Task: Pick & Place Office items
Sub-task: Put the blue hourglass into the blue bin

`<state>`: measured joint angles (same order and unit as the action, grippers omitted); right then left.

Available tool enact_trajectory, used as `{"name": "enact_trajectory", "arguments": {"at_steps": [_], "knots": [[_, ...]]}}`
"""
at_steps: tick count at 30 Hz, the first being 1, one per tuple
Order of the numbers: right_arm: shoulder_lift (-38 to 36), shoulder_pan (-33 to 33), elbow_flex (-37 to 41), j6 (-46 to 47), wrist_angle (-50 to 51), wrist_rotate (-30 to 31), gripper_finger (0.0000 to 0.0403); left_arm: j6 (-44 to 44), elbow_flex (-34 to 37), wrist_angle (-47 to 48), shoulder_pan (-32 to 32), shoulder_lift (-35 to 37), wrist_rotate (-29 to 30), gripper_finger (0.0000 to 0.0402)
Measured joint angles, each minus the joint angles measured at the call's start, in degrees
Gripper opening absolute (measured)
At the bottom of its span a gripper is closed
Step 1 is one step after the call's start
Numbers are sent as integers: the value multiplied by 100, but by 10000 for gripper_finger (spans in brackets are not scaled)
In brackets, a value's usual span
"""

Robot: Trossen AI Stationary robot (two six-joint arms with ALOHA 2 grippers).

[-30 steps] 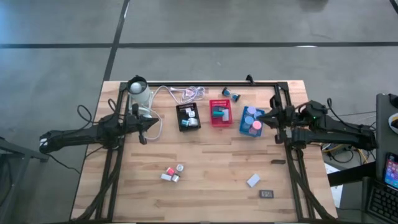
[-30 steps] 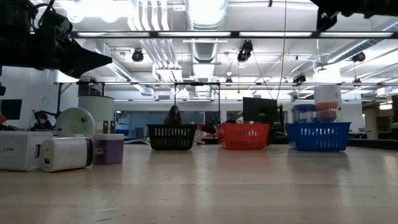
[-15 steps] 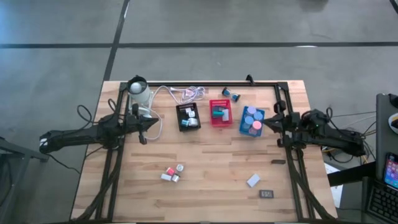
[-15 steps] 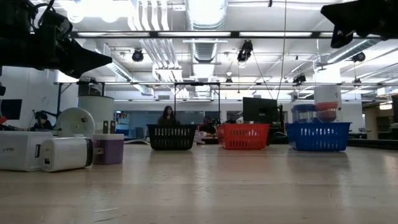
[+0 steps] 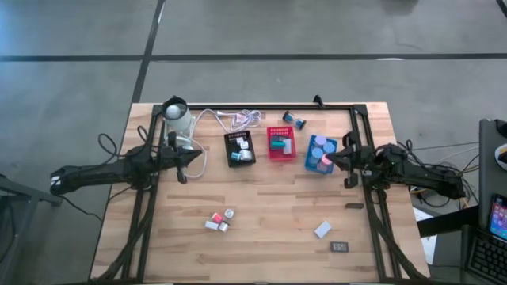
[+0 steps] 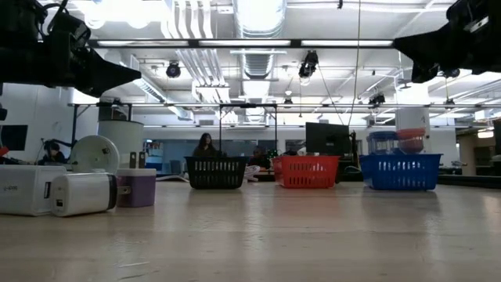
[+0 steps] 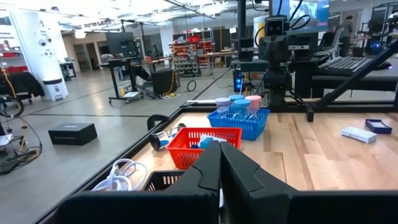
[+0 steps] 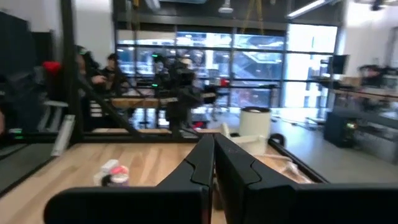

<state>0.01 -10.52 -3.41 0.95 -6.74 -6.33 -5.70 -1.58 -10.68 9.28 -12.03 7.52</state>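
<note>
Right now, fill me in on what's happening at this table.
Nothing is being held at the moment. The left pincer hangs shut and empty near the black tray, and the right pincer is shut and empty beside the blue tray, which holds clear round containers with coloured lids. The red tray sits between them with a few pieces inside. Loose office items wait on the bare wood: a small cluster, a white block and a dark rectangle.

No text, label, brand, number or sign can be read anywhere in these views; whatever may be printed on the small items, the trays or the room's screens is too small to tell.
</note>
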Motion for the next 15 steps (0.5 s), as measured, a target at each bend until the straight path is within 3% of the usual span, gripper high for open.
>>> {"name": "enact_trajectory", "arguments": {"at_steps": [15], "knots": [[11, -2, 292, -85, -134, 249, 8, -133, 0, -131, 1, 0, -79, 5]]}}
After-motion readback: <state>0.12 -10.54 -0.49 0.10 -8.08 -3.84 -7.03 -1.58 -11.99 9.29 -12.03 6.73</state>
